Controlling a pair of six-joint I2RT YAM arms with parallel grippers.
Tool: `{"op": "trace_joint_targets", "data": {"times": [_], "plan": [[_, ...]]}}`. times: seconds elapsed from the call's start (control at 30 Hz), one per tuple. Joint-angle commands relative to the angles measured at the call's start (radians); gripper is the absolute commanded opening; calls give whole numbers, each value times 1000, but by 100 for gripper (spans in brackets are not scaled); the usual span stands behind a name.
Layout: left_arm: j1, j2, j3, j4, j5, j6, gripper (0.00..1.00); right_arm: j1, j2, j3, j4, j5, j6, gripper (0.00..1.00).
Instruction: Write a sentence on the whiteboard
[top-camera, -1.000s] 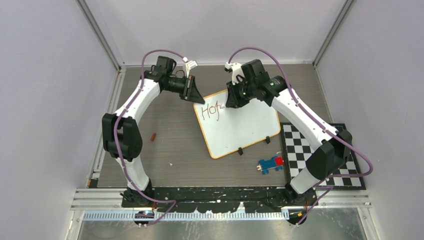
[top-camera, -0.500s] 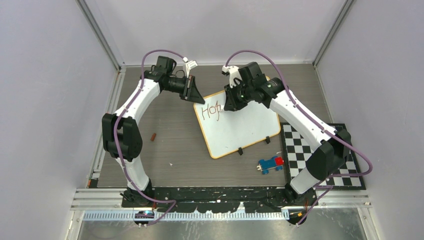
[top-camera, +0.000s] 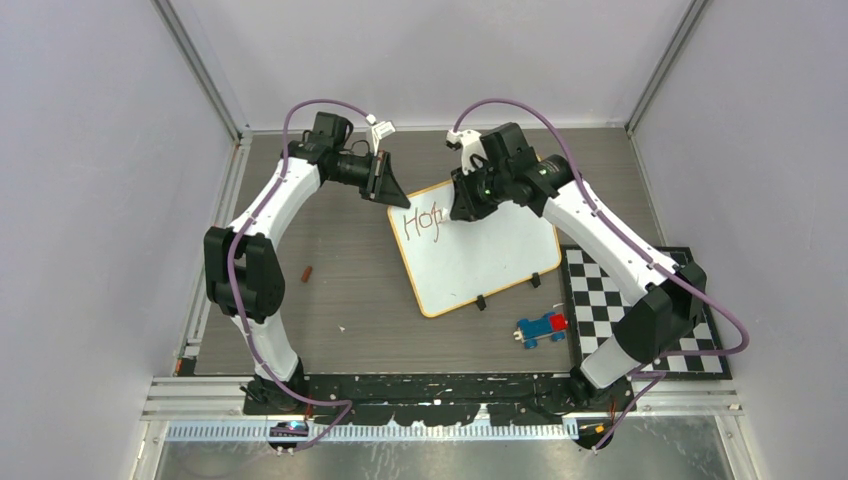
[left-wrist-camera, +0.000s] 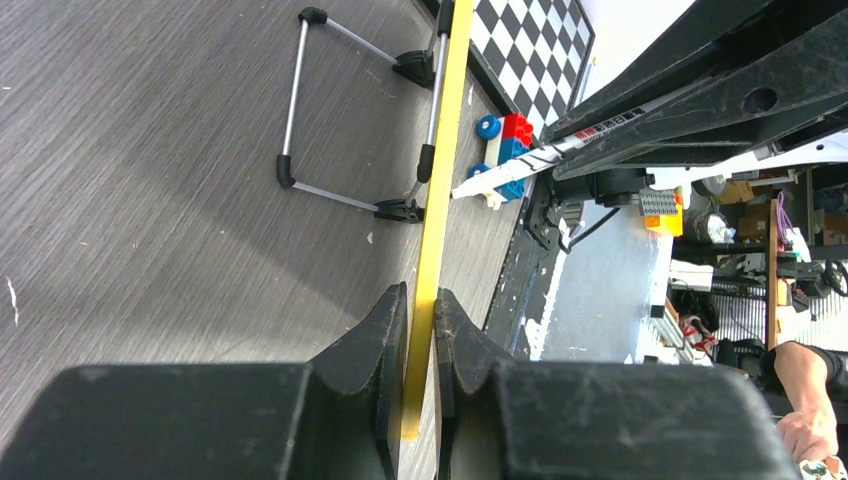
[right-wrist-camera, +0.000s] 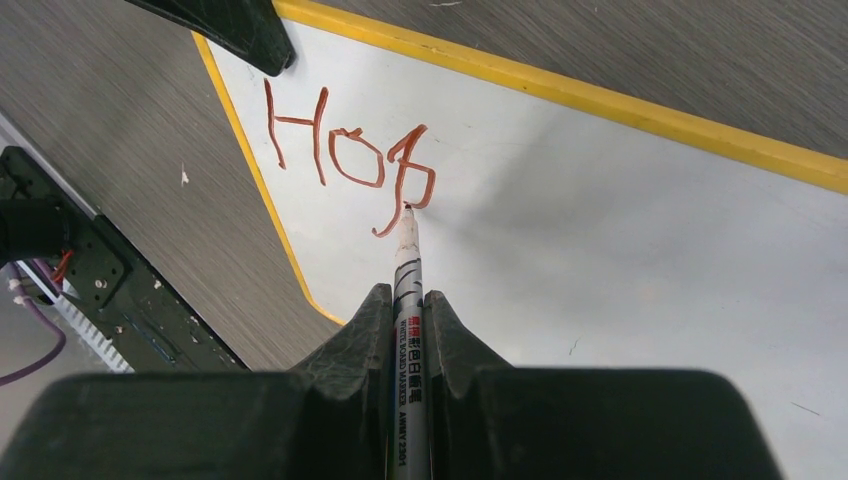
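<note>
Now | whiteboard (top-camera: 490, 255) seen mid-table, far-left rim pinched by left gripper (left-wrist-camera: 420, 305) | marker (right-wrist-camera: 408, 260) clamped in right gripper (right-wrist-camera: 405, 305), tip touching third letter | sentence (right-wrist-camera: 350, 150) read as "Hop" by far-left corner, bare white left rightward and below | mat (top-camera: 610, 300) just beside whiteboard's right corner | barrel print too small

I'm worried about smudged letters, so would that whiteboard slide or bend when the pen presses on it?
Probably stiff: the whiteboard shows no bend under the marker. Likely light and apt to slide on the smooth tabletop, which may be why the left gripper pinches its edge.
</note>
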Motion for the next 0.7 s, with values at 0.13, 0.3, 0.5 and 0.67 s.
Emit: {"op": "trace_joint_targets", "data": {"times": [0.13,0.3,0.5,0.67], "plan": [[-8,-33,8,-37,-23,-3,0,-13,-37,38,15,34,-22,0],[-7,-34,8,-39,-24,-1,0,-14,-17,45,25,56,-22,0],[-7,-33,8,-41,-25,1,0,-38,-6,65,17,82,-44,0],[-7,-30,11,-40,-24,0,0,-54,-8,91,5,81,-55,0]]}}
